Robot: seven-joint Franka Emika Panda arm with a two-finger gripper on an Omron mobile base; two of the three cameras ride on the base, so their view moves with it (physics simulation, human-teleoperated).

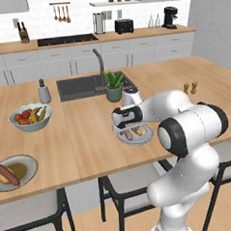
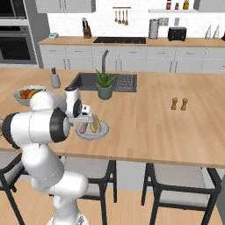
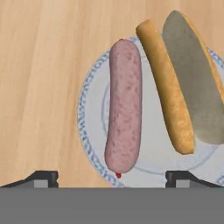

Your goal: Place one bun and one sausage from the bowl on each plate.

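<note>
A small light-grey plate (image 3: pixel 94 109) lies on the wooden island counter, directly under my gripper (image 3: pixel 111 179). A pinkish sausage (image 3: pixel 124 105) and a golden bun (image 3: pixel 183 83) lie side by side on it. The fingertips (image 3: pixel 41 178) stand wide apart and hold nothing, hovering just above the sausage's near end. From the base views the gripper (image 1: pixel 130 127) (image 2: pixel 85 116) hangs over the plate (image 1: pixel 147 138) (image 2: pixel 102 133). The brown bowl (image 1: pixel 28 161) sits at the counter's near left edge with a sausage (image 1: pixel 7 174) and a bun (image 1: pixel 0 178) in it.
A pale fruit bowl (image 1: pixel 30 117) stands left of the sink (image 1: pixel 81 85), with a grey bottle (image 1: pixel 44 92) behind it. A potted plant (image 1: pixel 114 84) is just beyond the plate. Two small shakers (image 1: pixel 190 87) stand to the right. Stools (image 1: pixel 126 184) line the near counter edge.
</note>
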